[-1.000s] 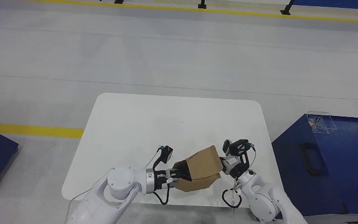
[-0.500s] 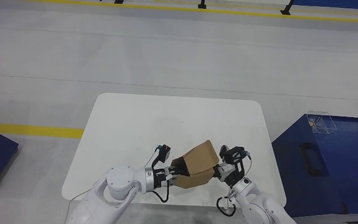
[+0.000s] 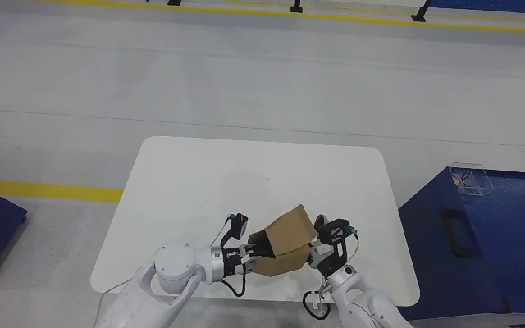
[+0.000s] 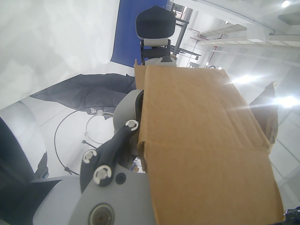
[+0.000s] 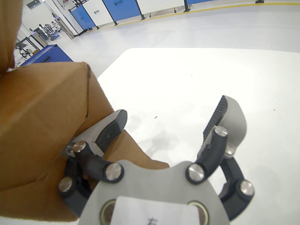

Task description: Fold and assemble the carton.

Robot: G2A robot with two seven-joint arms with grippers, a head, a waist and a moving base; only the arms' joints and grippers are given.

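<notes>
You see a brown carton, partly formed and tilted, near the front edge of the white table, between the two arms. The left tool meets the carton's left end; in its wrist view one finger lies along the outside of a cardboard panel and the other is hidden behind it, so it seems clamped on that wall. The right tool stands with its fingers wide apart and grips nothing: the back of one finger rests against the carton's side, beside a loose lower flap, and the other hangs free over bare table. The risk, as you might judge it, comes from this uneven hold. A push from that single finger could twist the carton in the left tool's grip, or bend a panel away from its crease. Should the left grip slip, the carton is close enough to the edge to slide off the table.
</notes>
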